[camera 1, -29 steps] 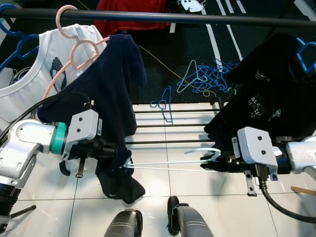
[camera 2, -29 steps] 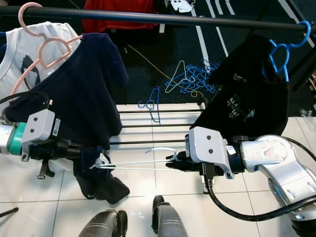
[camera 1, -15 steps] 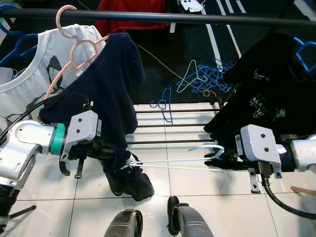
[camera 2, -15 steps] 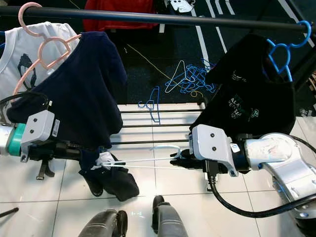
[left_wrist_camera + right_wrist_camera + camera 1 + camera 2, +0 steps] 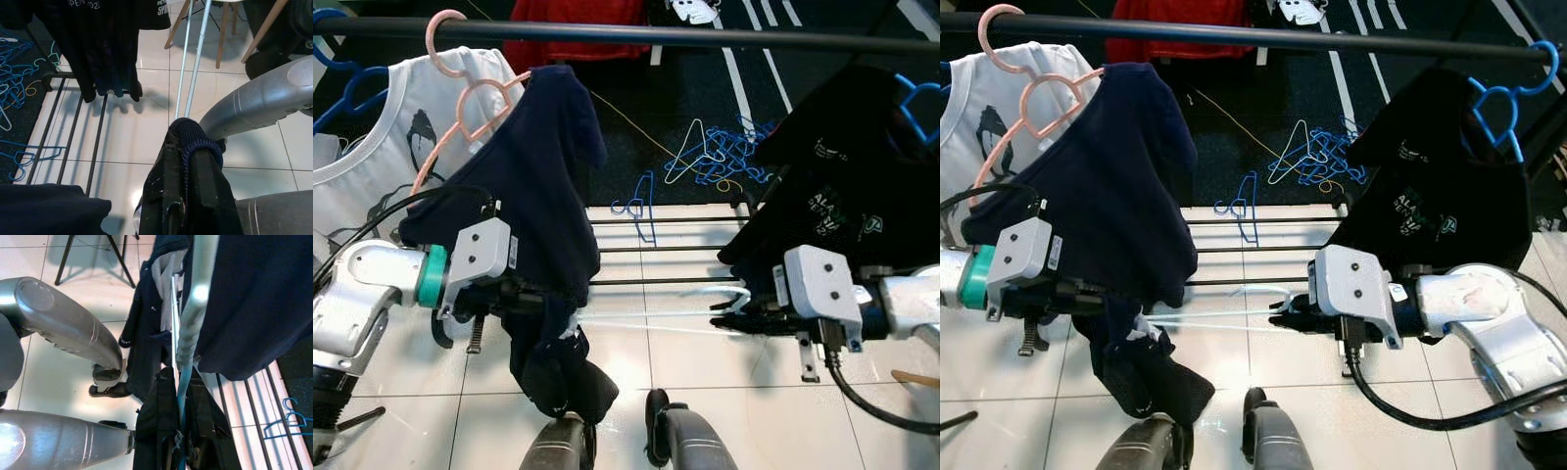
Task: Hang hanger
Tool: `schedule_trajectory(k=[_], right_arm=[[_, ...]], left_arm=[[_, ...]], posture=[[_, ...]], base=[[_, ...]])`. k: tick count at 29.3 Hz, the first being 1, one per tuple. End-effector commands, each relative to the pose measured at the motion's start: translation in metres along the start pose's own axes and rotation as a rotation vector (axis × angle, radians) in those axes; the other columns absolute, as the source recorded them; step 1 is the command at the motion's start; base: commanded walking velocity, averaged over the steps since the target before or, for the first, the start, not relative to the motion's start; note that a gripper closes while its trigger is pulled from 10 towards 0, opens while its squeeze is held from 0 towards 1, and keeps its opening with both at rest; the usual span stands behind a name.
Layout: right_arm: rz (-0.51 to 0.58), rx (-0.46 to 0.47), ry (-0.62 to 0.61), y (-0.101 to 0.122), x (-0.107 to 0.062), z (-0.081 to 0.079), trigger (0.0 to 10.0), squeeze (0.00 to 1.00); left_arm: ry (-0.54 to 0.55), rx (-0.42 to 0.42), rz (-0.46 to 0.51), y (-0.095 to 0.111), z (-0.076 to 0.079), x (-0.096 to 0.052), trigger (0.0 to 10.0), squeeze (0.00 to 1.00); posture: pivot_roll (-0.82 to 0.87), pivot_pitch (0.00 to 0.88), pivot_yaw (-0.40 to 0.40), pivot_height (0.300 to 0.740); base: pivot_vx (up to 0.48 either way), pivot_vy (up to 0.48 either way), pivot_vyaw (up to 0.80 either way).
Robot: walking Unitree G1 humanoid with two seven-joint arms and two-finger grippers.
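Note:
A white hanger [image 5: 656,315] lies level between my two grippers, low in front of the drying rack. My right gripper [image 5: 724,315] is shut on its hook end [image 5: 198,298]. The hanger's other end goes into a dark navy garment [image 5: 538,176], whose upper part is draped over a pink hanger [image 5: 460,93] on the black rail [image 5: 656,34]. My left gripper [image 5: 553,299] is shut on the navy garment's ribbed edge [image 5: 188,147]. The hanger's far tip is hidden in the cloth.
A white shirt [image 5: 372,137] hangs at the left of the rail, a black shirt [image 5: 842,176] on a blue hanger [image 5: 1498,103] at the right. Several blue hangers [image 5: 724,152] lie on the dark mat beyond the rack's low bars [image 5: 656,250]. My feet [image 5: 626,441] stand on white tiles.
Both grippers have stayed at about the same height with the hanger. The navy garment has slid further over the hanger's left end, and its lower part now hangs lower.

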State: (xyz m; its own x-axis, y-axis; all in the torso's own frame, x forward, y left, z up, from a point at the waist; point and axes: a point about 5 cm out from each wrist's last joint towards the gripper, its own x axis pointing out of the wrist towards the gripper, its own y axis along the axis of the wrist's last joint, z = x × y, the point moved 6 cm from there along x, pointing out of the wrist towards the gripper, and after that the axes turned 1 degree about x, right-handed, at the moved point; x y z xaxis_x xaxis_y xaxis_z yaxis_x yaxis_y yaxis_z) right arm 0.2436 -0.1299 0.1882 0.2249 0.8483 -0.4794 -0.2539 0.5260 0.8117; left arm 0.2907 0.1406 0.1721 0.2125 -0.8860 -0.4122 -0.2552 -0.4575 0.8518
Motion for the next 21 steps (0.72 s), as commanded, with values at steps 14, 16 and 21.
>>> schedule_trajectory(k=[14, 16, 21], right_arm=[[-0.032, 0.014, 0.024, -0.006, -0.005, -0.007, 10.0, 0.0], [-0.025, 0.009, 0.022, -0.004, -0.003, -0.006, 10.0, 0.0], [-0.019, 0.003, 0.023, -0.003, -0.002, -0.005, 10.0, 0.0]], left_arm=[[0.061, -0.011, -0.105, -0.022, -0.01, -0.023, 10.0, 0.0], [0.059, -0.009, -0.092, -0.019, -0.01, -0.02, 10.0, 0.0], [0.04, -0.006, -0.061, -0.013, -0.006, -0.014, 10.0, 0.0]], posture=[[-0.09, 0.146, 0.08, 0.74], [-0.09, 0.146, 0.078, 0.74], [-0.09, 0.147, 0.077, 0.74]], base=[[0.0, 0.0, 0.0], [0.0, 0.0, 0.0], [0.0, 0.0, 0.0]])
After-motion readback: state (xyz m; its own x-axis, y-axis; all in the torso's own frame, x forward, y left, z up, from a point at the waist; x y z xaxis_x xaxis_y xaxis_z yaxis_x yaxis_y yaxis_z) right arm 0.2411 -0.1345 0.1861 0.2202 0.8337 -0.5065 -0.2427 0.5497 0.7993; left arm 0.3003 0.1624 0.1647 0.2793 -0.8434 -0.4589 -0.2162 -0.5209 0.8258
